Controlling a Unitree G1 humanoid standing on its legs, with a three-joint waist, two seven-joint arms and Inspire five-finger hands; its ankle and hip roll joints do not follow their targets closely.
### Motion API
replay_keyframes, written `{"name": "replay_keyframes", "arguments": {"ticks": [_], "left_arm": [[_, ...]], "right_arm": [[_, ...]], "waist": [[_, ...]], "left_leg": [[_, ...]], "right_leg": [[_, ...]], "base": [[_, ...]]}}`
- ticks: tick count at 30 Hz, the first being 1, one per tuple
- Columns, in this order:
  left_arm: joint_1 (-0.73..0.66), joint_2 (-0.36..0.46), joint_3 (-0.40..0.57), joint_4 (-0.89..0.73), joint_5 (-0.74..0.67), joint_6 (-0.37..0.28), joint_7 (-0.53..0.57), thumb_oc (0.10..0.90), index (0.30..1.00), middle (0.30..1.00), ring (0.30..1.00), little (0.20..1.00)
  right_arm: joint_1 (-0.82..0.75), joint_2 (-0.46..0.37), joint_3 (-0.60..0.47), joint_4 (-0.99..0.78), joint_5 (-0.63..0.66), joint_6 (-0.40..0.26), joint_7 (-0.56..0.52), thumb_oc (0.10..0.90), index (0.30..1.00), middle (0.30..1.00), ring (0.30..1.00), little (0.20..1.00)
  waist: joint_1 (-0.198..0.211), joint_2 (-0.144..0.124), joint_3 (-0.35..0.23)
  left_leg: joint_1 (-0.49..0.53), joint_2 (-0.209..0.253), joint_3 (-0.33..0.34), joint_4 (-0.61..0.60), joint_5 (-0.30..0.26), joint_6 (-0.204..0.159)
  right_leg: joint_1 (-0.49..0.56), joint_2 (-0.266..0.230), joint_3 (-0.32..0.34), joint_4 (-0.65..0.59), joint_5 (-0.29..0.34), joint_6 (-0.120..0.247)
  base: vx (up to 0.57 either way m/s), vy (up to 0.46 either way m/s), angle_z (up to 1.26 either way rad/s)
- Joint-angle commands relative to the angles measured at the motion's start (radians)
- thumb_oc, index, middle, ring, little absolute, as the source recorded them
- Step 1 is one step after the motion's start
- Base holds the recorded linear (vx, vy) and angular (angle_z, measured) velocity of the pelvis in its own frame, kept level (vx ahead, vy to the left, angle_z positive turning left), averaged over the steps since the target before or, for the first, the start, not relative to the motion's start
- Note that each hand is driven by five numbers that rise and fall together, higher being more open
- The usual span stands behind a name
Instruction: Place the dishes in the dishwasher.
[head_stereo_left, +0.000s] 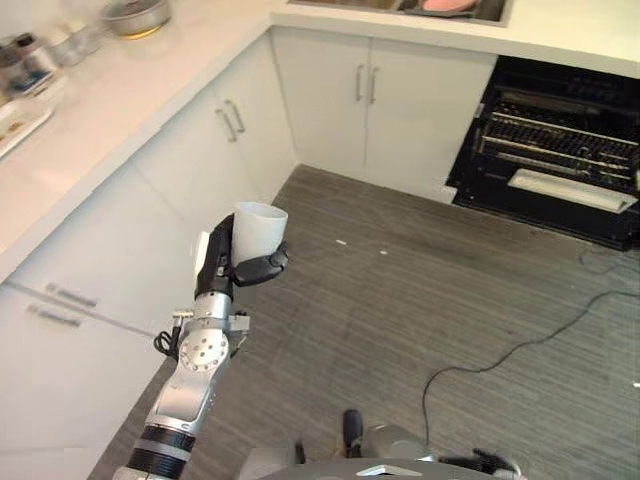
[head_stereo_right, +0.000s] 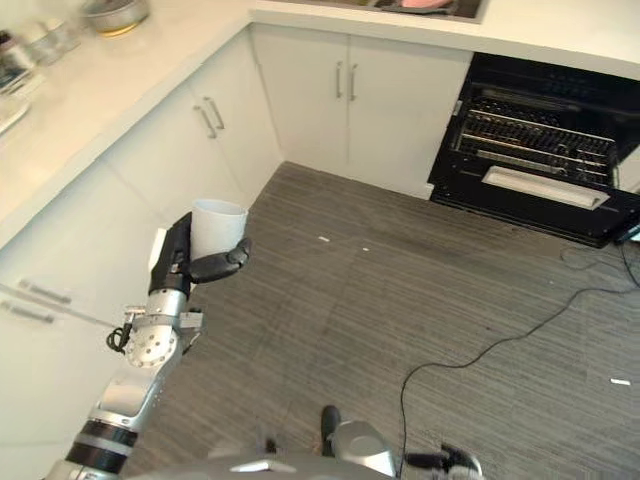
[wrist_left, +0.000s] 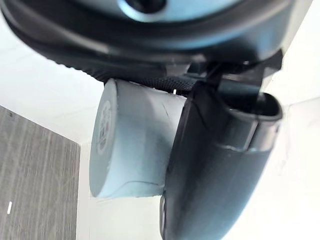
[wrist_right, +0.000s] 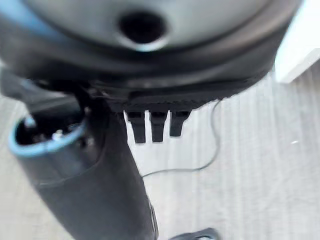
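Your left hand (head_stereo_left: 228, 262) holds a white cup (head_stereo_left: 258, 228). The fingers and thumb wrap round its side, and the cup stands up straight with its open top facing up. In the left wrist view you see the thumb (wrist_left: 215, 165) pressed against the cup's wall, so the hold looks snug.

The cup is up in the air, just beside the white cabinet doors (head_stereo_left: 195, 170) under the counter (head_stereo_left: 120, 110). The dishwasher (head_stereo_left: 560, 150) is well apart from it, across the grey floor (head_stereo_left: 400, 300). Its door is open and the racks (head_stereo_left: 555, 140) show inside.

So I think the step now is to carry the cup over to the dishwasher. Keep the hand squeezed just as it is. Do not loosen it on the way. Turn and walk slowly so the cup does not wobble. Keep your arm away from the cabinet doors and their handles as you swing out.

A thin black cord (head_stereo_left: 500, 355) lies on the floor between you and the dishwasher. Step with care there.

When you get close, line the cup up over a rack before you lower it. Let go only when it sits down.

Your right hand (wrist_right: 150, 127) shows in its own wrist view. Its fingers look straight and hold nothing.
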Motion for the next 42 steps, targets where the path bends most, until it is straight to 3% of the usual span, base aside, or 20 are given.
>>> {"name": "replay_keyframes", "arguments": {"ticks": [1,3,5,6,7,10,12,15,16,17,20,24,26,27,30,36,37,38,39,42], "left_arm": [[-0.086,-0.008,0.063,-0.111,-0.034,-0.102,0.021,0.4,0.3,0.3,0.3,0.3],[-0.062,0.002,0.07,-0.117,-0.019,-0.104,0.016,0.4,0.3,0.3,0.3,0.3],[-0.063,0.004,0.059,-0.115,-0.011,-0.105,0.013,0.4,0.3,0.3,0.3,0.3],[-0.061,0.001,0.048,-0.101,0.003,-0.093,0.013,0.4,0.3,0.3,0.3,0.3],[-0.058,0.003,0.042,-0.097,0.009,-0.091,0.012,0.4,0.3,0.3,0.3,0.3],[-0.022,0.005,0.041,-0.114,0.014,-0.087,0.0,0.4,0.3,0.3,0.3,0.3],[-0.049,0.003,0.013,-0.111,0.014,-0.086,-0.012,0.4,0.3,0.3,0.3,0.3],[-0.091,0.032,-0.022,-0.12,0.02,-0.077,-0.029,0.4,0.3,0.3,0.3,0.3],[-0.092,0.032,-0.022,-0.119,0.02,-0.078,-0.029,0.4,0.3,0.3,0.3,0.3],[-0.113,0.063,-0.038,-0.115,0.034,-0.073,-0.023,0.4,0.3,0.3,0.3,0.3],[-0.106,0.086,-0.037,-0.109,0.048,-0.068,-0.002,0.4,0.3,0.3,0.3,0.3],[-0.091,0.083,0.005,-0.129,0.048,-0.079,0.014,0.4,0.3,0.3,0.3,0.3],[-0.069,0.071,0.072,-0.156,0.091,-0.07,0.023,0.4,0.3,0.3,0.3,0.3],[-0.06,0.052,0.079,-0.16,0.11,-0.068,0.023,0.4,0.3,0.3,0.3,0.3],[-0.029,0.008,0.108,-0.173,0.124,-0.082,0.046,0.4,0.3,0.3,0.3,0.3],[0.038,-0.028,0.137,-0.191,0.098,-0.078,0.031,0.4,0.3,0.3,0.3,0.3],[0.03,-0.037,0.141,-0.185,0.076,-0.086,0.03,0.4,0.3,0.3,0.3,0.3],[0.028,-0.036,0.143,-0.184,0.075,-0.087,0.029,0.4,0.3,0.3,0.3,0.3],[0.017,-0.05,0.14,-0.188,0.051,-0.098,0.036,0.4,0.3,0.3,0.3,0.3],[-0.04,-0.068,0.102,-0.19,0.05,-0.11,0.072,0.4,0.3,0.3,0.3,0.3]], "right_arm": [[0.025,-0.076,0.042,0.014,0.026,-0.011,-0.028,0.8,0.9,0.9,0.9,0.9],[0.02,-0.092,0.042,-0.005,0.02,-0.022,-0.029,0.8,0.9,0.9,0.9,0.9],[0.021,-0.098,0.04,-0.006,0.015,-0.024,-0.029,0.8,0.9,0.9,0.9,0.9],[0.019,-0.108,0.047,0.007,0.003,-0.021,-0.039,0.8,0.9,0.9,0.9,0.9],[0.015,-0.109,0.048,0.008,0.0,-0.02,-0.042,0.8,0.9,0.9,0.9,0.9],[0.033,-0.09,0.049,0.008,-0.01,-0.018,-0.035,0.8,0.9,0.9,0.9,0.9],[0.047,-0.078,0.03,0.004,0.016,-0.025,-0.036,0.8,0.9,0.9,0.9,0.9],[0.05,-0.046,0.02,-0.018,0.047,-0.033,-0.033,0.8,0.9,0.9,0.9,0.9],[0.049,-0.046,0.02,-0.018,0.047,-0.033,-0.033,0.8,0.9,0.9,0.9,0.9],[0.03,-0.037,0.043,-0.063,0.027,-0.044,-0.048,0.8,0.9,0.9,0.9,0.9],[0.012,-0.057,0.066,-0.195,-0.061,-0.063,-0.109,0.8,0.9,0.9,0.9,0.9],[0.06,-0.13,0.015,-0.515,-0.154,-0.077,-0.164,0.8,0.9,0.9,0.9,0.9],[0.149,-0.194,-0.13,-0.88,-0.211,-0.111,-0.212,0.8,0.9,0.9,0.9,0.9],[0.159,-0.184,-0.15,-0.97,-0.21,-0.123,-0.213,0.8,0.9,0.9,0.9,0.9],[0.212,-0.167,-0.265,-1.245,-0.229,-0.158,-0.212,0.8,0.9,0.9,0.9,0.9],[0.198,-0.185,-0.299,-1.456,-0.281,-0.179,-0.182,0.8,0.9,0.9,0.9,0.9],[0.173,-0.183,-0.257,-1.453,-0.225,-0.19,-0.145,0.8,0.9,0.9,0.9,0.9],[0.171,-0.184,-0.257,-1.452,-0.223,-0.19,-0.143,0.8,0.9,0.9,0.9,0.9],[0.164,-0.176,-0.224,-1.452,-0.139,-0.201,-0.104,0.8,0.9,0.9,0.9,0.9],[0.095,-0.179,-0.133,-1.421,-0.017,-0.222,-0.088,0.8,0.9,0.9,0.9,0.9]], "waist": [[0.031,0.023,0.009],[0.068,0.056,0.008],[0.074,0.068,0.01],[0.099,0.087,0.0],[0.1,0.089,-0.006],[0.102,0.096,-0.049],[0.086,0.081,-0.068],[0.058,0.076,-0.059],[0.063,0.079,-0.062],[0.027,0.089,-0.018],[-0.016,0.115,0.034],[-0.054,0.102,0.034],[-0.07,0.085,-0.002],[-0.07,0.083,-0.017],[-0.079,0.091,-0.055],[-0.091,0.104,-0.067],[-0.083,0.086,-0.046],[-0.084,0.084,-0.044],[-0.077,0.065,-0.017],[-0.026,0.046,0.02]], "left_leg": [[0.034,0.031,0.067,-0.232,-0.06,0.032],[0.054,0.104,0.04,-0.736,-0.021,0.051],[0.088,0.113,0.036,-0.85,0.002,0.044],[0.045,0.114,-0.039,-1.052,0.052,0.016],[0.034,0.111,-0.056,-1.058,0.064,0.002],[0.059,0.128,-0.072,-1.062,0.112,-0.005],[0.076,0.103,-0.034,-1.06,0.106,0.013],[0.15,0.069,-0.005,-1.068,0.051,0.069],[0.146,0.074,-0.001,-1.068,0.053,0.069],[0.205,0.08,-0.001,-1.068,0.012,0.096],[0.263,0.107,0.036,-1.068,-0.023,0.113],[0.304,0.097,0.093,-1.068,-0.063,0.108],[0.347,0.068,0.151,-1.068,-0.119,0.103],[0.356,0.073,0.178,-1.068,-0.121,0.106],[0.379,0.073,0.214,-1.068,-0.115,0.103],[0.407,0.065,0.247,-0.999,-0.137,0.093],[0.355,0.083,0.256,-0.838,-0.125,0.069],[0.345,0.088,0.255,-0.817,-0.132,0.066],[0.27,0.135,0.255,-0.585,-0.072,0.028],[0.132,0.081,0.129,-0.402,-0.079,0.022]], "right_leg": [[0.065,-0.065,0.003,-0.14,-0.007,0.182],[0.118,-0.065,0.052,-0.14,-0.066,0.218],[0.134,-0.07,0.051,-0.14,-0.079,0.228],[0.176,-0.077,0.084,-0.14,-0.118,0.242],[0.196,-0.084,0.103,-0.14,-0.124,0.245],[0.243,-0.122,0.183,-0.14,-0.158,0.265],[0.254,-0.172,0.173,-0.127,-0.132,0.29],[0.082,-0.18,0.226,0.187,-0.023,0.314],[0.074,-0.175,0.232,0.189,-0.019,0.314],[-0.063,-0.133,0.255,0.434,0.081,0.326],[-0.229,-0.101,0.182,0.582,0.08,0.317],[-0.291,-0.068,0.06,0.431,-0.002,0.308],[-0.211,-0.047,-0.137,0.108,-0.01,0.278],[-0.166,-0.05,-0.156,0.064,-0.015,0.281],[-0.106,-0.013,-0.058,-0.02,-0.008,0.258],[-0.019,-0.013,-0.03,-0.128,0.001,0.243],[-0.001,-0.027,-0.023,-0.136,-0.003,0.235],[-0.002,-0.026,-0.023,-0.136,-0.003,0.233],[0.023,-0.035,-0.013,-0.14,-0.023,0.214],[0.031,-0.039,0.035,-0.14,-0.043,0.196]], "base": [[0.6,0.13,-0.69],[0.7,0.247,-1.09],[0.46,0.134,-1.12],[0.57,0.135,-0.64],[0.57,0.138,-0.64],[0.53,0.274,-0.99],[0.42,0.308,-0.93],[0.27,0.247,-0.34],[0.22,0.259,-0.44],[0.22,0.276,-0.48],[0.23,0.279,-0.34],[0.25,0.101,-0.43],[0.36,0.043,-0.44],[0.31,0.013,-0.53],[0.19,-0.002,-0.73],[0.15,-0.034,-0.49],[0.0,-0.12,-0.49],[0.04,-0.23,-0.62],[0.02,-0.155,-0.25],[0.01,-0.073,-0.46]]}}
